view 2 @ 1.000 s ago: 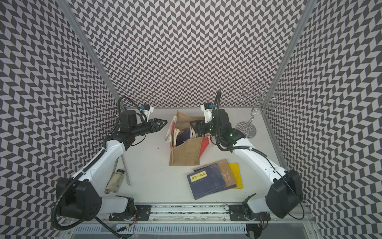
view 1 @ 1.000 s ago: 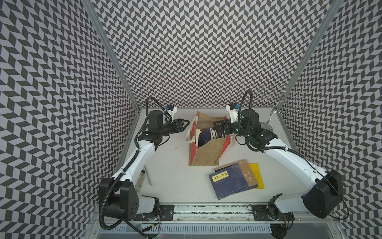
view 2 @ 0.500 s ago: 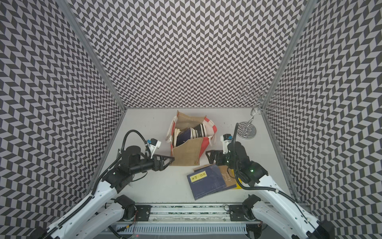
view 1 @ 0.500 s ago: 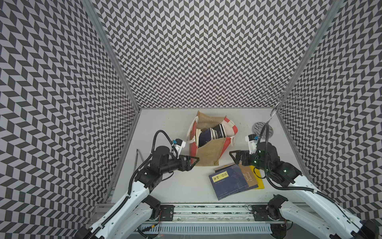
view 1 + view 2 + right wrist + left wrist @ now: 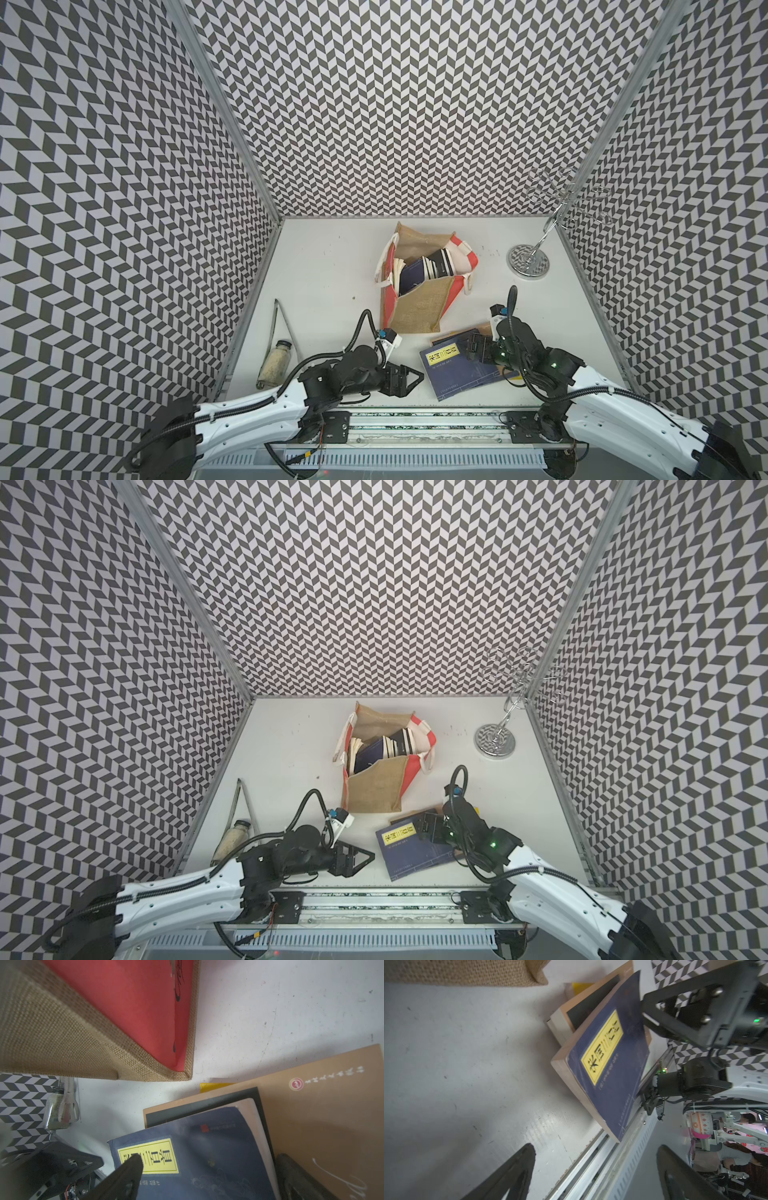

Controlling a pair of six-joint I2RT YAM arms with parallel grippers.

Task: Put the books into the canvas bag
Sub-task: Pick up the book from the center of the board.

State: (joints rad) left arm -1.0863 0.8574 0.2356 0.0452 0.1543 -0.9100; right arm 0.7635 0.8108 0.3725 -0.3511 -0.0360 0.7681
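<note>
Several books already stand inside the bag (image 5: 419,286) at the table's middle, while a small stack (image 5: 461,365), navy book on top, waits at its five o'clock, with the right gripper (image 5: 473,348) spread over it and the left gripper (image 5: 409,378) spread beside it, both empty.

Both arms had white shells with black joints, looping black cables and small green lights; each black hand (image 5: 409,376) (image 5: 430,829) ended in triangular fingers.
</note>
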